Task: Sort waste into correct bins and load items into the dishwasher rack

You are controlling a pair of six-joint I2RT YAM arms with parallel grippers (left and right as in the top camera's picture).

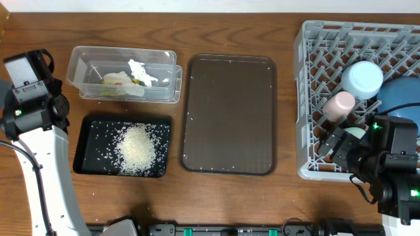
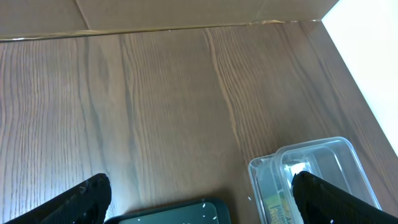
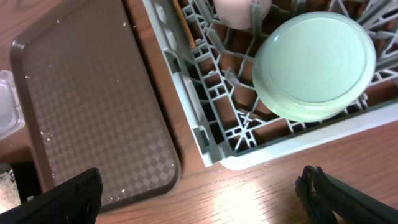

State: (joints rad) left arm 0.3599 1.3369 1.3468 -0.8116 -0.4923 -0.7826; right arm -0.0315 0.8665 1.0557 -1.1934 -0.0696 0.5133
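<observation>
**Both grippers wide and empty, everything sorted**

Over on the left, the left gripper (image 2: pixel 200 184) hangs with its fingers spread wide, nothing between them. Below it is bare brown wooden surface (image 1: pixel 223 29), with the corners of two bins at the edge of its view.

The clear plastic rectangular tub (image 1: pixel 77 65) holds the crumpled white tissue (image 1: pixel 140 69) and the small yellow-green snack wrapper (image 1: pixel 122 81). Just in front of it, the shallow black rectangular tray (image 1: pixel 88 131) carries the heap of loose white rice grains (image 1: pixel 136 149).

The large dark-brown serving tray (image 1: pixel 230 115) lies in the middle.

Now to the right: the right gripper (image 3: pixel 200 177) is spread just as wide, holding nothing, above the near corner of the big grey plastic lattice rack (image 1: pixel 307 98).

Inside the rack are the mint-green bowl (image 3: pixel 314 65) turned upside down, the pink cup (image 1: pixel 338 105), the pale-blue small bowl (image 1: pixel 361 78) and the large blue plate-bowl (image 1: pixel 401 93). A thin wooden chopstick (image 3: pixel 185 22) lies along its inner wall.
</observation>
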